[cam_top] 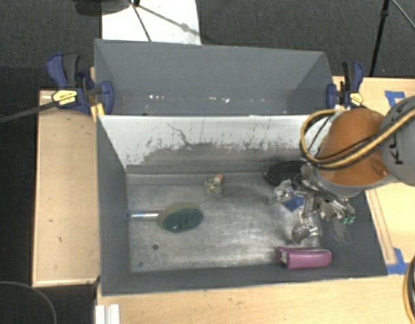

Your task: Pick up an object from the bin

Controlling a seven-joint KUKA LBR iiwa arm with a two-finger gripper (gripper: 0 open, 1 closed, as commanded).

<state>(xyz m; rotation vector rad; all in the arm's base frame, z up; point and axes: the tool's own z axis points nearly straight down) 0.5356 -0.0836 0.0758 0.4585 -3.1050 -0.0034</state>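
Observation:
My gripper (293, 214) hangs low at the right side of the bin, its two metal fingers spread apart, open, with nothing clearly between them. Just in front of it, by the front wall, lies a purple oblong thing (303, 257) with a darker cap at its left end. Behind it, at the foot of the back wall, rests a black rounded thing (281, 173), partly covered by the wrist.
A dark green oval brush head on a short blue-and-silver handle (180, 219) lies on the left half of the floor. A small pale thing with a reddish tip (214, 183) sits near the back wall at mid-width. The arm's orange cover and cables overhang the right rim.

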